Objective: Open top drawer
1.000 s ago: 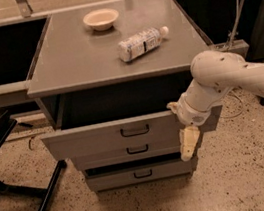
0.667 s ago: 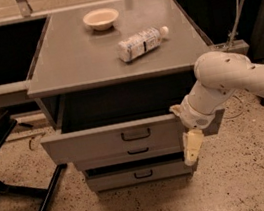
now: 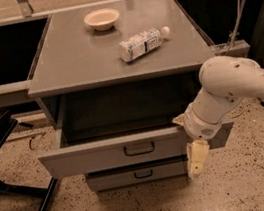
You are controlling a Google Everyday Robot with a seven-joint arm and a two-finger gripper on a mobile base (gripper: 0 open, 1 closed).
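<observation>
The top drawer (image 3: 105, 155) of the grey cabinet stands pulled out toward the camera. Its wide grey front carries a small black loop handle (image 3: 140, 149) at the centre, and its inside lies in dark shadow. My gripper (image 3: 197, 159) hangs down in front of the right end of the drawer front, right of the handle and apart from it. The white arm (image 3: 230, 85) reaches in from the right. Below the front, a narrower grey drawer (image 3: 134, 176) with its own handle shows.
On the cabinet top (image 3: 73, 62) lie a cream bowl (image 3: 102, 19) and a plastic bottle (image 3: 142, 43) on its side. Dark chair legs (image 3: 15, 189) stand at the left. A cable (image 3: 237, 12) hangs at the right. The floor is speckled.
The top drawer has slid further out toward the camera and now hides the middle drawer. My gripper has moved with it, a little lower and nearer.
</observation>
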